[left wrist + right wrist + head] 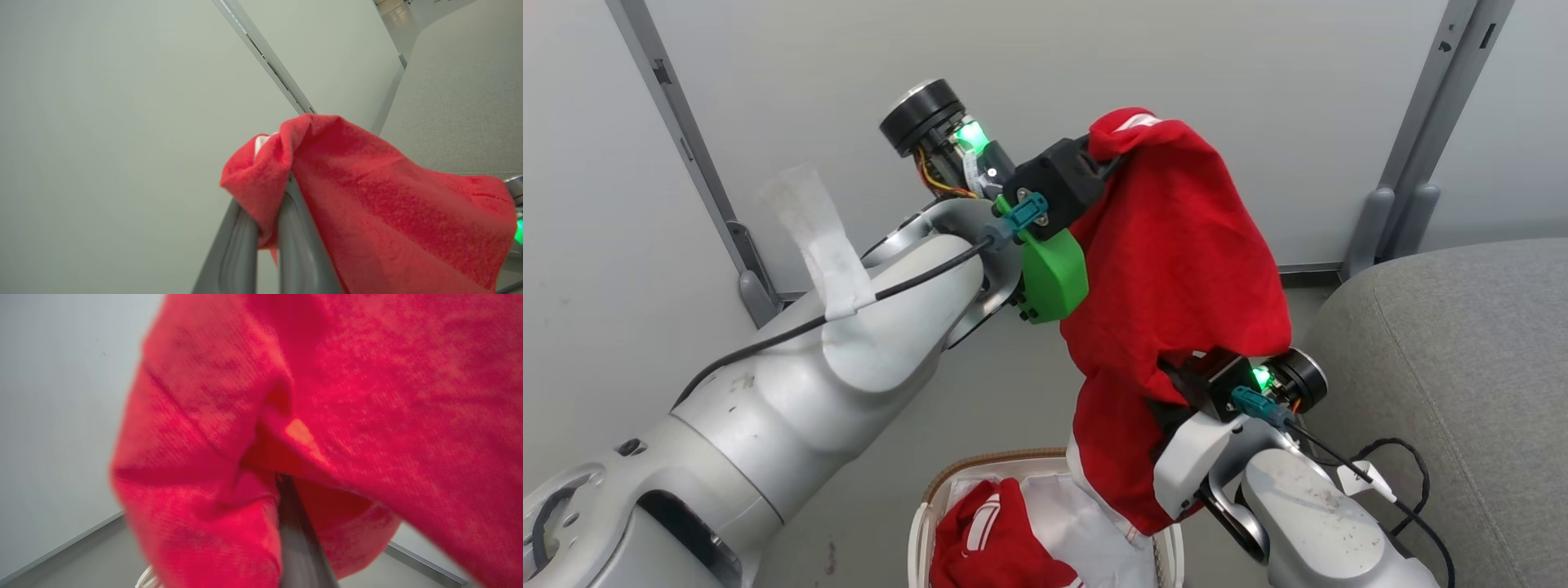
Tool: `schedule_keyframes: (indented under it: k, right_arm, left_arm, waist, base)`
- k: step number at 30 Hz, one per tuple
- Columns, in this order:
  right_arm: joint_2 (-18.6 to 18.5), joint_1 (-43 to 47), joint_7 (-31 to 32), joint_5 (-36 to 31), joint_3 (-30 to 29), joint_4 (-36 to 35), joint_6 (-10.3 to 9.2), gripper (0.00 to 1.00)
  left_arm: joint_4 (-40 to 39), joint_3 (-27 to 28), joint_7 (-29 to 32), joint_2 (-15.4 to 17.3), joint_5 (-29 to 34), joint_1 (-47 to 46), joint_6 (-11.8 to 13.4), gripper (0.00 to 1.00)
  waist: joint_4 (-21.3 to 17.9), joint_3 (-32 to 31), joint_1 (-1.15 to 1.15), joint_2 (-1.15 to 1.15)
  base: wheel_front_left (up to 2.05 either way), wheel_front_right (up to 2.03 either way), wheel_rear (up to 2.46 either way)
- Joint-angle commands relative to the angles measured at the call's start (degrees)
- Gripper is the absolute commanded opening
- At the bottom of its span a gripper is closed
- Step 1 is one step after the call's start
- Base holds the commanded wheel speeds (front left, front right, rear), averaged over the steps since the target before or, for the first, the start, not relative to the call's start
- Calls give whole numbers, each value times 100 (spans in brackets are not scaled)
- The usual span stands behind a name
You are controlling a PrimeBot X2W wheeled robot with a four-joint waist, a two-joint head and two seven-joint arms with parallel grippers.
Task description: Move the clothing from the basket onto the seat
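Together, left hand (pixel 267 216) and right hand (pixel 284 490) clamp one garment (pixel 1176 245); a second garment (pixel 992 539) occupies the basket (pixel 988 462).

I see the clothing (pixel 1176 245) as soft fuzzy cloth; the seat (pixel 1462 343) at three o'clock is matt woven fabric.

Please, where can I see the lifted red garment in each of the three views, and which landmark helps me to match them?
Head view: the garment hangs at centre, from the left claw above to the right claw below.
Left wrist view: lower right, pinched in the left claw.
Right wrist view: centre and right, close and blurred.
Shared landmark: the pale wall behind the garment, at left in both wrist views.
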Motion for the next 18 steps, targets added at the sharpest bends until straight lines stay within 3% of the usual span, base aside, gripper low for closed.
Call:
schedule_keyframes:
  k: [1, 5, 7, 8, 18]
  right_arm:
    - [-23, 78, -14, 28, -23, -66, -4, 0]
    - [-23, 178, -15, 56, -102, -247, -4, 0]
    - [-23, 215, -14, 69, -172, -346, -4, 0]
    - [-23, 223, -14, 66, -212, -392, -4, 0]
    - [-21, 401, -14, -153, -776, -662, -4, 0]
  left_arm:
    - [82, 43, -23, 65, -51, 138, 51, 0]
    - [294, 150, -77, 136, -274, 413, 109, 0]
    - [400, 239, -123, 170, -392, 614, 127, 63]
    - [444, 264, -144, 188, -433, 709, 141, 100]
    - [438, 773, -245, 208, -805, 2114, 119, 100]
  waist:
    - [-30, 7, 0, 0]
    - [-100, 24, 0, 0]
    - [-135, 33, 0, 0]
    - [-150, 37, 0, 0]
    - [-251, 110, 0, 0]
  base:
    - [0, 0, 0]
    - [0, 0, 0]
    - [0, 0, 0]
    - [0, 0, 0]
    - [0, 0, 0]
